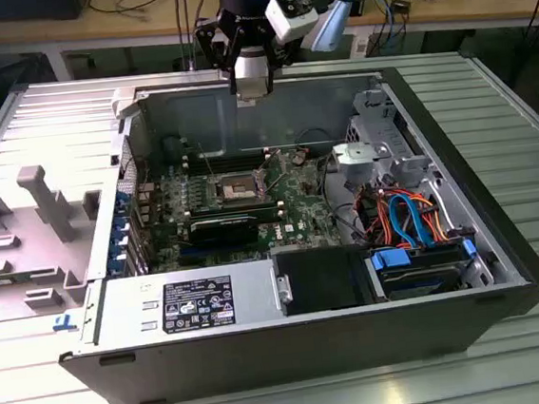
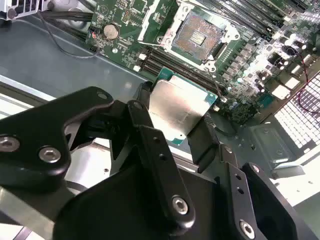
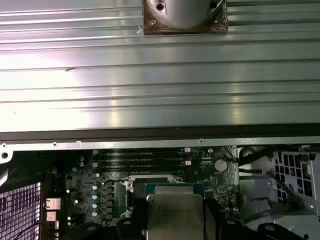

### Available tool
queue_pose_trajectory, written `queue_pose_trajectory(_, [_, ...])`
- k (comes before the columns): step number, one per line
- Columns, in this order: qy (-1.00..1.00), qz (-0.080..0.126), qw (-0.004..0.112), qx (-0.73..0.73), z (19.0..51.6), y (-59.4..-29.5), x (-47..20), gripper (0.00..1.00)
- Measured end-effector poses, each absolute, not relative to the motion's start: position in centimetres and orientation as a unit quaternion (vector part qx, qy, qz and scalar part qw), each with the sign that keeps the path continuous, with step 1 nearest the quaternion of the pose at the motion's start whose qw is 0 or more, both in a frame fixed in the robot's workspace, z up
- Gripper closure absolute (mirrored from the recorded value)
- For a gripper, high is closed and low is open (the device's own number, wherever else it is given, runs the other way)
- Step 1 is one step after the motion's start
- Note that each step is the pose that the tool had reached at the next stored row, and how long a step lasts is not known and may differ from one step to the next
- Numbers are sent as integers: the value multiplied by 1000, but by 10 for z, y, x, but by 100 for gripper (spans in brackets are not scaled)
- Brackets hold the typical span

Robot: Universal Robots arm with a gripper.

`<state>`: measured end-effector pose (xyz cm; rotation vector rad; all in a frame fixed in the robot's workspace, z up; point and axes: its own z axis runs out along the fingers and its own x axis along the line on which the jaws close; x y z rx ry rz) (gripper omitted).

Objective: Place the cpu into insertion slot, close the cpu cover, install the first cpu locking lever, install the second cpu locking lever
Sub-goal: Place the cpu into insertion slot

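My gripper [image 1: 251, 81] hangs above the back wall of the open computer case, shut on the cpu [image 2: 176, 107]. The cpu is a flat square chip with a silver top and a green edge, clamped between the two black fingers [image 2: 145, 95]; it also shows in the first wrist view [image 3: 175, 215]. Below it on the green motherboard, the insertion slot [image 2: 197, 35] lies uncovered, its tan-dark centre ringed by a silver rim; in the exterior view the slot [image 1: 233, 188] sits mid-board. The cpu cover [image 2: 151, 26] stands raised at one side of the slot.
The case [image 1: 505, 265] lies on its side on a ribbed metal table. Black memory slots [image 1: 232, 156] run behind the socket, a power supply [image 1: 189, 305] sits at the front, and a drive bay with orange and blue cables [image 1: 405, 218] is at the exterior view's right.
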<state>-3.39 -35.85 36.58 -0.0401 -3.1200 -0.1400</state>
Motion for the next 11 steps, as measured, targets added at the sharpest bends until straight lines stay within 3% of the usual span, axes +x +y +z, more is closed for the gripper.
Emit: queue_pose_trajectory(11, [-999,-45,9,-13,364,-366,-37,46])
